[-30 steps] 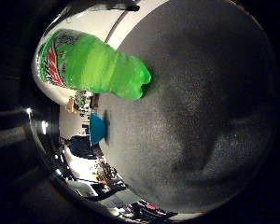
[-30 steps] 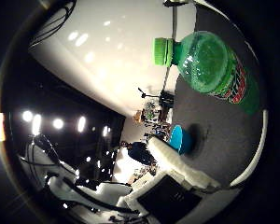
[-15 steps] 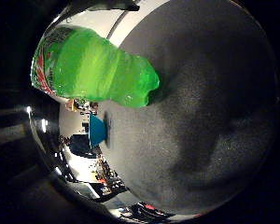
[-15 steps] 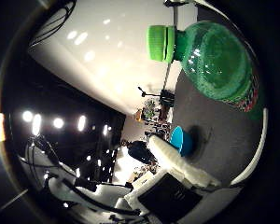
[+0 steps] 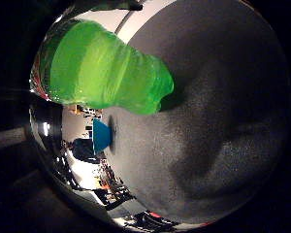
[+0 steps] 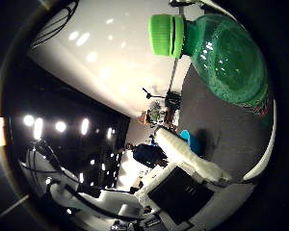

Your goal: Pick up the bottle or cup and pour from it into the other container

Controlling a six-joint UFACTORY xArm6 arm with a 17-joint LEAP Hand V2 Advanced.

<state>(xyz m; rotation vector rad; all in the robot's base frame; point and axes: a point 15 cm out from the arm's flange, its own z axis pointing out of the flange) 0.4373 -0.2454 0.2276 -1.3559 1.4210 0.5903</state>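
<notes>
Hand (image 6: 188, 159), grip unclear, close to capped green bottle (image 6: 226, 57); blue cup (image 5: 101, 136) beyond

A dark grey, speckled tabletop (image 5: 218, 111) spreads wide, with soft shadows lying across it. Beyond its far edge runs a pale wall (image 6: 120, 62), lit with small bright reflections. At about nine o'clock in the thumb side view the room falls dark, and a row of round lights (image 6: 60, 126) glows there. A tripod stand (image 6: 151, 94) rises against the wall, near some cluttered furniture (image 6: 156, 113) too small to make out.
</notes>
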